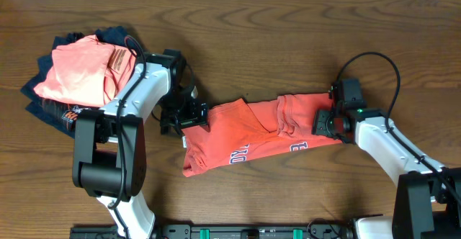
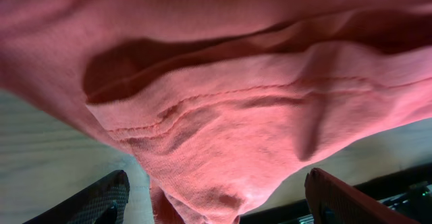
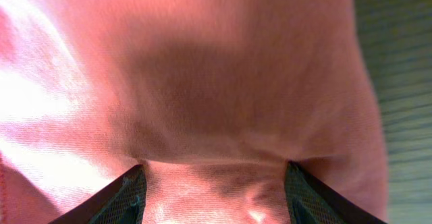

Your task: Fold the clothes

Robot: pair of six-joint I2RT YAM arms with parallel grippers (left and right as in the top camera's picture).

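The coral-red T-shirt point(image 1: 252, 131) lies crumpled and partly folded in the middle of the table, with white and navy lettering showing along its front edge. My left gripper point(image 1: 189, 116) is at the shirt's left edge. In the left wrist view its fingers point(image 2: 216, 200) are wide apart, with a hemmed fold of the shirt point(image 2: 223, 116) hanging between them. My right gripper point(image 1: 328, 121) is at the shirt's right end. In the right wrist view its fingers point(image 3: 212, 193) are apart and pushed into the cloth point(image 3: 202, 82), which fills the view.
A paler salmon-pink folded shirt point(image 1: 79, 70) lies on a navy-blue garment point(image 1: 50, 106) at the back left. Bare wooden table point(image 1: 288, 44) lies behind and in front of the shirt. The arm bases stand at the front edge.
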